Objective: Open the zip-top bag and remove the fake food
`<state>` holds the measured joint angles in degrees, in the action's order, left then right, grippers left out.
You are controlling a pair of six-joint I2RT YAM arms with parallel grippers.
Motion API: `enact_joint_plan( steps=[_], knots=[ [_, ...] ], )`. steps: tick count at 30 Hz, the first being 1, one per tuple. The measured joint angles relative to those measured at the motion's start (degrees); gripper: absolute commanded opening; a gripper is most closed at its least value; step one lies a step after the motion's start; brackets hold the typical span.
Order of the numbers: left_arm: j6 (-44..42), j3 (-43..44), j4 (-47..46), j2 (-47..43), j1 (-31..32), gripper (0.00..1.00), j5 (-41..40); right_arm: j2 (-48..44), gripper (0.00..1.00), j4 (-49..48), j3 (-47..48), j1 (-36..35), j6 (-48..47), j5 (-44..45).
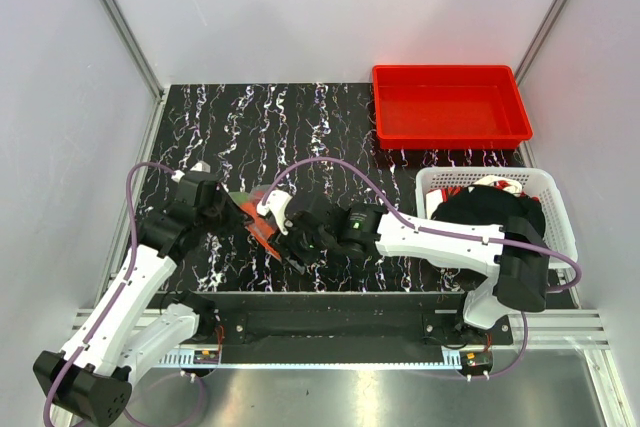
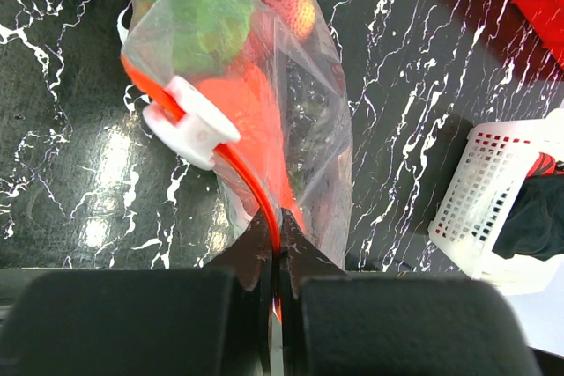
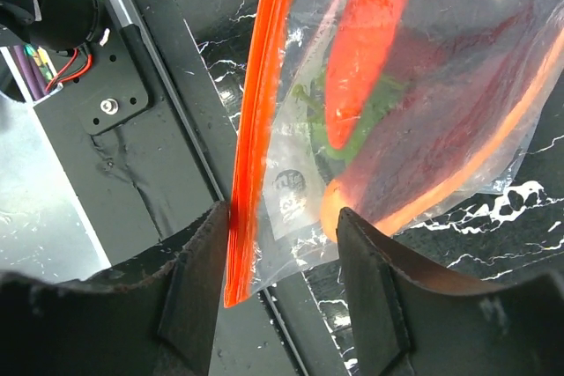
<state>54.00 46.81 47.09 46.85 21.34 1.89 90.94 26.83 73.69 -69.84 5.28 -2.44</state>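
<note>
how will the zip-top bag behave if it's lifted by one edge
Probably floppy: the zip-top bag is thin, creased film draping around the fake food. Likely slippery, as the plastic looks glossy. The food bunched at one end could swing it.

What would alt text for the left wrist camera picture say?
The robot's left hand pinches the orange zip strip of a clear bag holding green and red toy food, over a black marbled table. A white slider sits on the strip; a white basket stands at right.

Left arm [image 1: 130, 292] and right arm [image 1: 440, 239]: white shells, black joints. Purple cables [image 1: 320, 159] loop behind left pincer [image 2: 276, 253] and right pincer [image 3: 280, 253], whose fingers [image 3: 198, 288] are matte black.
</note>
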Motion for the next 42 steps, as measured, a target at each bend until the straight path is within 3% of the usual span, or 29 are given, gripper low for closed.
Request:
enact_joint_plan(
  steps=[9, 10, 11, 12, 15, 16, 18, 19, 21, 25, 27, 29, 30, 32, 36, 42],
  knots=[
    [-1.0, 0.1, 0.0, 0.0, 0.0, 0.0, 0.2, 0.0, 0.31, 0.0, 0.0, -0.2, -0.9, 1.6],
    [-1.3, 0.1, 0.0, 0.0, 0.0, 0.0, 0.4, 0.0, 0.26, 0.0, 0.0, -0.2, -0.9, 1.7],
    [-1.7, 0.1, 0.0, 0.0, 0.0, 0.0, 0.5, 0.2, 0.1, 0.0, 0.0, -0.2, -1.0, 1.8],
    [-1.9, 0.1, 0.0, 0.0, 0.0, 0.0, 0.6, 0.4, 0.02, 0.0, 0.0, -0.2, -1.1, 1.8],
    [-3.3, 0.1, 0.0, 0.0, 0.0, 0.0, 0.9, 1.6, 0.0, 0.0, 0.6, -0.2, -1.2, 1.8],
    [-4.0, 0.1, -0.1, 0.1, 0.0, 0.08, 1.0, 1.9, 0.0, 0.0, 0.7, -0.2, -1.1, 1.8],
    [-5.9, 0.1, -0.6, 0.3, 0.0, 0.37, 1.4, 2.4, 0.0, 0.0, 1.0, -0.1, -0.9, 1.3],
    [-7.1, 0.1, -1.1, 0.4, 0.0, 0.69, 2.0, 2.4, 0.0, 0.0, 1.0, 0.0, -0.3, 1.1],
    [-9.2, 0.1, -2.2, 0.5, 0.0, 0.82, 3.5, 2.5, 0.0, -0.9, 1.0, 0.8, 1.0, -0.8],
    [-12.0, -0.1, -4.4, -3.4, 0.0, 0.84, 5.4, 1.9, 0.0, -6.6, -1.2, 5.4, 6.5, -6.8],
    [-13.0, -0.7, -5.6, -9.0, 0.0, 0.78, 5.7, 1.3, 0.0, -9.9, -3.5, 8.6, 9.7, -9.8],
    [-13.5, -2.0, -7.8, -15.3, 0.0, 0.69, 6.0, 1.1, 0.0, -12.2, -5.1, 11.2, 12.7, -12.1],
    [-13.4, -2.7, -8.4, -17.7, 0.0, 0.58, 6.4, 1.1, 0.0, -12.8, -5.5, 11.9, 13.7, -12.7],
    [-13.2, -5.0, -11.1, -22.8, 0.0, 0.49, 8.0, 1.1, 0.0, -14.4, -6.2, 13.0, 16.2, -14.8],
    [-11.6, -9.3, -14.4, -24.3, 0.0, 0.29, 12.0, 1.1, 0.0, -19.1, -7.1, 13.4, 20.7, -18.7],
    [-9.7, -13.0, -14.3, -17.4, 0.0, 0.34, 16.2, 0.9, 0.0, -26.6, -10.0, 13.4, 26.3, -21.8]
  ],
)
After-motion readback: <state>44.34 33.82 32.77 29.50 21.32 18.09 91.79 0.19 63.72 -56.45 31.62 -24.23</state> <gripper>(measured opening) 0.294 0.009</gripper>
